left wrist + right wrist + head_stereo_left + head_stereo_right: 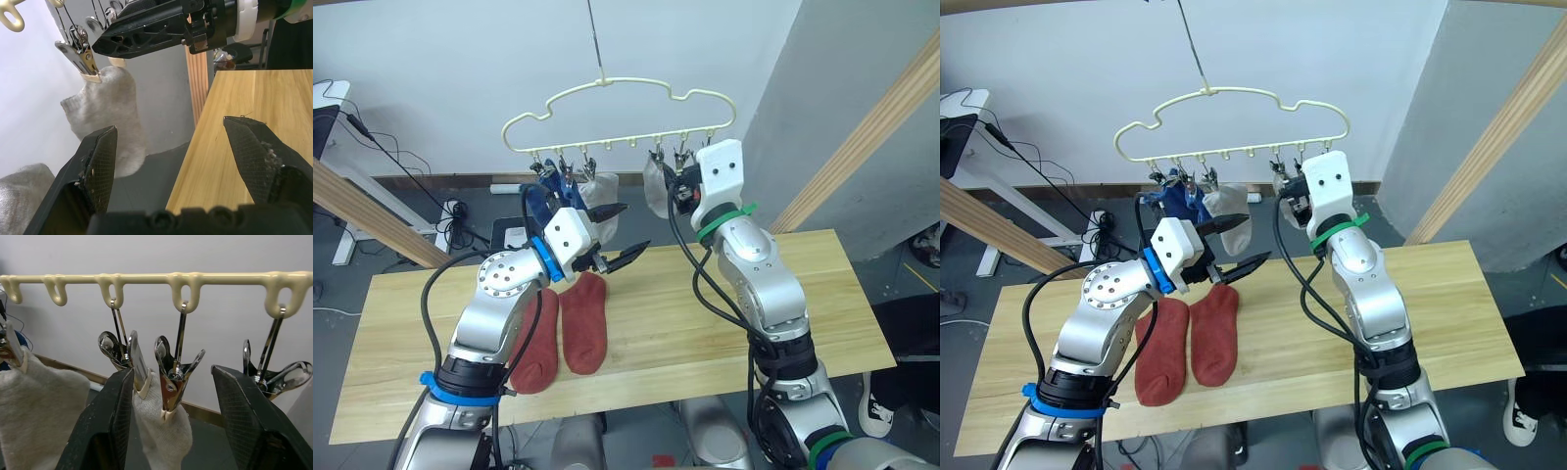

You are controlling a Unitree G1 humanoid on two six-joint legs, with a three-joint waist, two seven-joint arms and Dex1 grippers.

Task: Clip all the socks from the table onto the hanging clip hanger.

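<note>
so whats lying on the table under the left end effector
Two rust-red socks lie side by side on the table, toes away from the hanger. The left arm covers part of the left one. The open left end effector hovers above them, holding nothing.

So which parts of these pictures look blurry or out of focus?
Left wrist view: the near fingertips look soft, the grey sock sharper. Right wrist view: the fingers blur, the metal clips show bright glints. Head views: evenly lit, sharp.
</note>
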